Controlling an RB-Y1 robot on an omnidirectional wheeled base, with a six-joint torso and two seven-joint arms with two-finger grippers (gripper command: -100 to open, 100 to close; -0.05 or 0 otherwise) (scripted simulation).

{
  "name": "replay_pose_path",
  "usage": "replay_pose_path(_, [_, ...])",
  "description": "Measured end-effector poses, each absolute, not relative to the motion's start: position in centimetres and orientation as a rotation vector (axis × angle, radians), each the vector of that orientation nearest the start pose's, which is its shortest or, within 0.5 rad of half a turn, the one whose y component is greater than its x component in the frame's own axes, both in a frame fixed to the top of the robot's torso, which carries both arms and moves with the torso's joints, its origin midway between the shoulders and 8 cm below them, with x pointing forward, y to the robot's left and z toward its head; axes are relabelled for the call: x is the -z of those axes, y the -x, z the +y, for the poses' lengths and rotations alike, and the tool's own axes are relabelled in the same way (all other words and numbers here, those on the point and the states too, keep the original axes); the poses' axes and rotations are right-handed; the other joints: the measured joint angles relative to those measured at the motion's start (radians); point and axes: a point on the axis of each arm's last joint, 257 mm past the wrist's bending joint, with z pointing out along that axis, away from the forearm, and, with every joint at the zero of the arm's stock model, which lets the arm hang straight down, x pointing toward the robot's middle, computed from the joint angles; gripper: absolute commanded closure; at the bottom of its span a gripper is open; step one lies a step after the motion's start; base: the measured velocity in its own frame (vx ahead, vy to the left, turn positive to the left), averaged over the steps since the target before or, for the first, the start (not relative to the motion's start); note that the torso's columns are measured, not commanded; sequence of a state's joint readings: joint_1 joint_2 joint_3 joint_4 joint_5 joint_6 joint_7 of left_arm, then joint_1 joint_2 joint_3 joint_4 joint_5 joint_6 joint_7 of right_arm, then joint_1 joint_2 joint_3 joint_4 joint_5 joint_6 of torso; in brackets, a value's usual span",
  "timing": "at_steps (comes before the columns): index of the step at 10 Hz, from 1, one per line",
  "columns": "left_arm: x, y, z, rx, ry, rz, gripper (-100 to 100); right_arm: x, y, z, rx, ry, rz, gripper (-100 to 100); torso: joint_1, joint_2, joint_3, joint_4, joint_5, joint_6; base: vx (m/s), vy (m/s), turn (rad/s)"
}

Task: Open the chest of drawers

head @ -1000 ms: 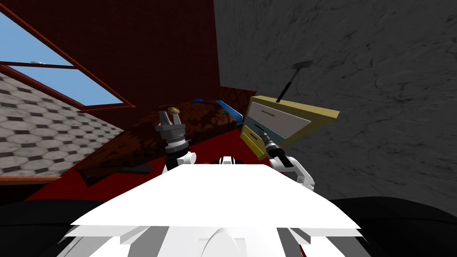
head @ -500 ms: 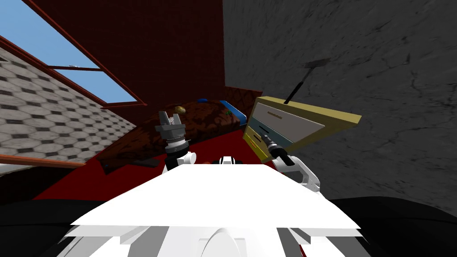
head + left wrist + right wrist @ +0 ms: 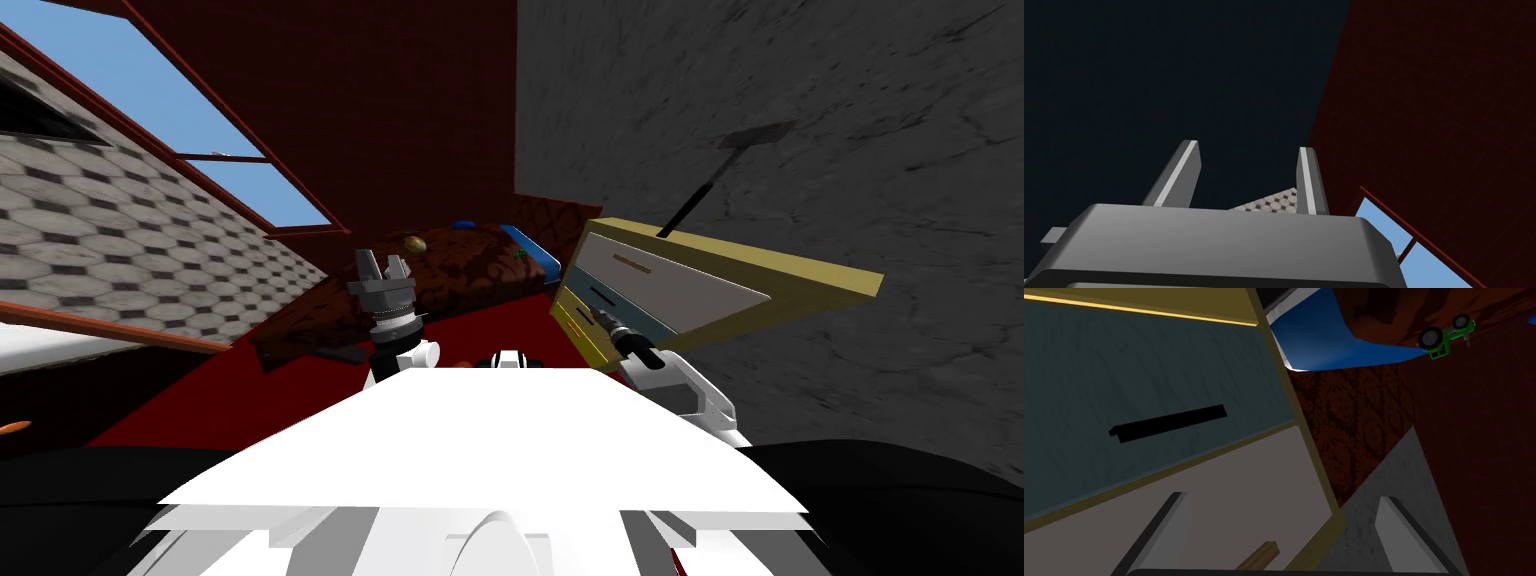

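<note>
The chest of drawers (image 3: pixel 800 275) has a yellow frame and stands against the grey wall at my right. It has a light grey top drawer (image 3: pixel 670 280), a blue-grey middle drawer (image 3: pixel 618 303) and a yellow bottom drawer (image 3: pixel 578 325). My right gripper (image 3: pixel 598 312) is open, close in front of the drawer fronts. In the right wrist view its fingers (image 3: pixel 1169 523) straddle the corner of the light grey drawer (image 3: pixel 1224 488), whose wooden handle (image 3: pixel 1259 555) ends between them. The blue-grey drawer (image 3: pixel 1149 373) with a black handle (image 3: pixel 1169 423) lies beyond. My left gripper (image 3: pixel 382 268) is raised and open, holding nothing.
A bed (image 3: pixel 450 270) with a dark red patterned cover and a blue pillow (image 3: pixel 530 250) stands left of the chest. A green toy tractor (image 3: pixel 1444 338) lies on it. A dark rod (image 3: pixel 700 195) rises from the chest top. A window (image 3: pixel 150 120) is at far left.
The whole head picture has shifted right as I moved. The chest now looks larger and further right. My right gripper stays at the drawer fronts; the left arm holds its pose.
</note>
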State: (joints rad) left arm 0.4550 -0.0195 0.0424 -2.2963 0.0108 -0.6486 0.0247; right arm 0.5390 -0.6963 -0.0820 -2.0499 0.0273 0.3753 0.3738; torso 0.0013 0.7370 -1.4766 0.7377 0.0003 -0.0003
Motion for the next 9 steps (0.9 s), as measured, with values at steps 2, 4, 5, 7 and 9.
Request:
replay_pose_path(2, [-7.1, -31.1, 28.4, 1.346, 0.511, 0.439, 0, 26.0, -37.3, -46.3, -0.042, -0.569, 1.903, -100, 0.000, 0.001, 0.001, 0.000, 0.000, 0.000, 0.048, 0.045, 0.128])
replay_pose_path(4, [-7.1, -31.1, 28.4, 1.346, 0.511, 0.439, 0, 26.5, -36.7, -48.0, 0.026, -0.571, 1.937, -100, -0.002, 0.002, 0.001, 0.000, -0.001, 0.001, 0.036, 0.021, 0.054])
replay_pose_path(5, [-7.1, -31.1, 28.4, 1.346, 0.511, 0.439, 0, 26.9, -36.4, -49.6, 0.086, -0.560, 1.964, -100, -0.004, 0.001, 0.001, 0.000, -0.001, 0.000, 0.048, 0.001, 0.104])
replay_pose_path(7, [-7.1, -31.1, 28.4, 1.346, 0.511, 0.439, 0, 27.8, -35.4, -52.1, 0.196, -0.545, 2.009, -100, -0.002, 0.000, 0.000, 0.000, 0.000, 0.000, 0.055, 0.009, 0.127])
replay_pose_path(9, [-7.1, -31.1, 28.4, 1.346, 0.511, 0.439, 0, 28.2, -33.9, -54.7, 0.313, -0.529, 2.052, -100, 0.001, 0.000, 0.000, 0.000, 0.000, 0.000, 0.072, 0.033, 0.089])
